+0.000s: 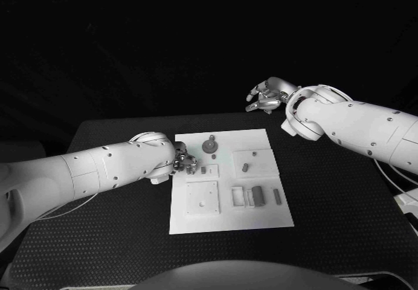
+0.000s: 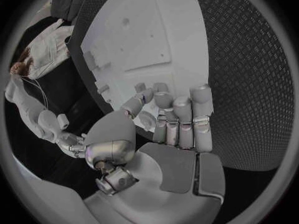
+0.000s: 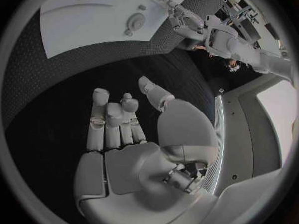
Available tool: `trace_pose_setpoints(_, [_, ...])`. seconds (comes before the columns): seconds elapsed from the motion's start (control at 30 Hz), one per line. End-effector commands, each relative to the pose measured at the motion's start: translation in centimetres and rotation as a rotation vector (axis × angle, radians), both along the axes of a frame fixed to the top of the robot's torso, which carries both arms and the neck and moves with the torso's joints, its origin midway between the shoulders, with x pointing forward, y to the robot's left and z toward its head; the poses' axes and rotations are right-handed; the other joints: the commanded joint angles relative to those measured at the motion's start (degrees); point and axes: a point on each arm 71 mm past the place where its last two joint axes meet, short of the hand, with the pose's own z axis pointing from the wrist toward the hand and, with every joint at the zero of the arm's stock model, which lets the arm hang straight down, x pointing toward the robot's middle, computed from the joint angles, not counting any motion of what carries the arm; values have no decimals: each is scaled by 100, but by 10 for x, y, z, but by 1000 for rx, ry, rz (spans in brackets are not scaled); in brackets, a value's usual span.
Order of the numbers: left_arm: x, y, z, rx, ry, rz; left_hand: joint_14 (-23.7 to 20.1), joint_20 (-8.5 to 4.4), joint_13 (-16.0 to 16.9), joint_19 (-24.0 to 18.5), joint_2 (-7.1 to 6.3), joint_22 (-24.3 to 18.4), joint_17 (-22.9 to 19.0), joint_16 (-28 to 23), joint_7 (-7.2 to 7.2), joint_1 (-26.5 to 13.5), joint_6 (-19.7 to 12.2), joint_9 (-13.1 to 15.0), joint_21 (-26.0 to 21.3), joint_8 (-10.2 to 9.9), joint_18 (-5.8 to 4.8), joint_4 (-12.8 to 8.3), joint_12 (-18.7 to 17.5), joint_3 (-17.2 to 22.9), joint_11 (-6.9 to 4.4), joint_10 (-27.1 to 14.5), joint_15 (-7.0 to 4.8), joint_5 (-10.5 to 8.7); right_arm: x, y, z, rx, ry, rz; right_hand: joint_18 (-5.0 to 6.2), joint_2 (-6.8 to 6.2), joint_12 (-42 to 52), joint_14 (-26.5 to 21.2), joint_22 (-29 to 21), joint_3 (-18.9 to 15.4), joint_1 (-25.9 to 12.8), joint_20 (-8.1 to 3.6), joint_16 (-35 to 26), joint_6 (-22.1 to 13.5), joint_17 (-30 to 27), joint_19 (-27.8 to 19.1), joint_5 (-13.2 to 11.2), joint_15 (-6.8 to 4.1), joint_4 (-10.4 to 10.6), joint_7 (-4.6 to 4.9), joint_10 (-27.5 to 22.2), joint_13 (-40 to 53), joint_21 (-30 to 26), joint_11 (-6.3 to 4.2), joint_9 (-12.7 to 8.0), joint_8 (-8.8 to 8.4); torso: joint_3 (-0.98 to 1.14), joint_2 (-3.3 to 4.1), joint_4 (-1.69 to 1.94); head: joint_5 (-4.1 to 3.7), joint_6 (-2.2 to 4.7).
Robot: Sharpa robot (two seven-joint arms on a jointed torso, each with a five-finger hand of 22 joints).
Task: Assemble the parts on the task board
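Hovering at the task board's (image 1: 228,219) left edge, the left hand (image 1: 183,162) pinched a small part (image 2: 144,97) between thumb and fingers — the right hand (image 1: 266,99), fingers loosely apart and empty, hung beyond the table's (image 1: 339,199) far edge.

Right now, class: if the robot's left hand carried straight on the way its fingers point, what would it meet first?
Most likely the task board: the left hand sits at its edge, fingers aimed down at it near a small part. Depth is unclear.
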Motion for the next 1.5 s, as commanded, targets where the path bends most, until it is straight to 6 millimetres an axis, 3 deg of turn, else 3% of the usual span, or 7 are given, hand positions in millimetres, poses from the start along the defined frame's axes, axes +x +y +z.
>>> trace_pose_setpoints(0.03, [-3, -11, -2, -11, 20, -45, 42, 18, 1, 19, 51, 86, 1, -13, -236, 17, 570, 177, -8, 246, 261, 13, -14, 363, -172, 216, -1, 230, -1, 3, 0, -1, 5, 21, 36, 49, 27, -21, 97, 2, 6, 26, -23, 468, -7, -25, 16, 24, -36, 319, -511, -7, -32, 258, 6, -35, 0, 3, 4, -8, 0])
trace_pose_setpoints(0.4, [-3, -5, -5, 20, 52, -44, -15, 21, 5, -12, -18, 72, 25, -74, -180, -262, 492, 231, -74, 106, 278, 140, -80, -15, -122, 160, -19, -253, -1, 2, 0, -1, 4, 19, 36, 48, 27, -22, 97, 2, 6, 27, -24, 467, -7, -26, 16, 24, -37, 319, -512, -8, -33, 258, 7, -36, -2, 1, 0, -28, -24])
trace_pose_setpoints(0.73, [-1, 4, -3, 3, 13, -9, -135, -7, 19, -114, -499, 60, 37, -134, -142, -482, 342, 290, -176, -6, 293, 370, -118, -334, -96, 16, -56, -990, -1, 0, 0, 0, 2, 15, 36, 41, 25, -27, 96, -3, -5, 29, -28, 462, -9, -31, 15, 25, -33, 321, -516, -11, -36, 260, 7, -41, -14, 7, 14, -53, -21])
trace_pose_setpoints(0.87, [1, 7, -2, -5, -1, 9, -279, -41, 31, -218, -927, 49, 36, -185, -78, -672, 93, 276, -269, -157, 306, 687, -159, -343, -38, -169, -93, -2414, 0, 0, 0, 0, 2, 14, 36, 39, 22, -32, 95, -3, -12, 32, -35, 457, -12, -37, 16, 27, -29, 323, -521, -14, -42, 262, 6, -45, -14, 0, 9, -45, -9])
trace_pose_setpoints(0.93, [1, 11, -2, -6, -5, 20, -384, -40, 46, -302, -1101, 56, 46, -201, -10, -835, -45, 261, -310, -233, 299, 718, -178, -509, 5, -293, -83, -2529, 0, 0, 0, 0, 1, 12, 36, 37, 21, -35, 94, -3, -14, 33, -38, 454, -14, -39, 16, 28, -28, 324, -523, -15, -45, 263, 6, -46, -12, -2, 11, -47, -1])
trace_pose_setpoints(1.33, [9, 25, 24, -162, -33, 96, -895, 0, 10, -723, -892, 32, -15, -352, 239, -1167, -751, -9, -568, -516, 253, 226, -341, -1113, 251, -881, -11, -2516, 0, -4, 0, 0, 2, 7, 36, 29, 11, -50, 90, 0, -19, 38, -53, 438, -20, -54, 17, 32, -26, 329, -540, -22, -59, 268, 5, -58, -2, -1, 8, -67, 71])
trace_pose_setpoints(1.5, [17, 24, 45, -349, -149, 96, -2037, 660, -759, -1999, -412, -560, -716, -1604, 575, -649, -1440, -377, -1701, -834, 59, 45, -1686, -892, 735, -2080, 709, -2502, 1, -7, 0, 3, 0, -2, 36, 28, 9, -53, 90, 1, -18, 40, -56, 433, -21, -57, 17, 33, -27, 331, -544, -23, -62, 269, 4, -62, -9, 0, 13, -80, 121])
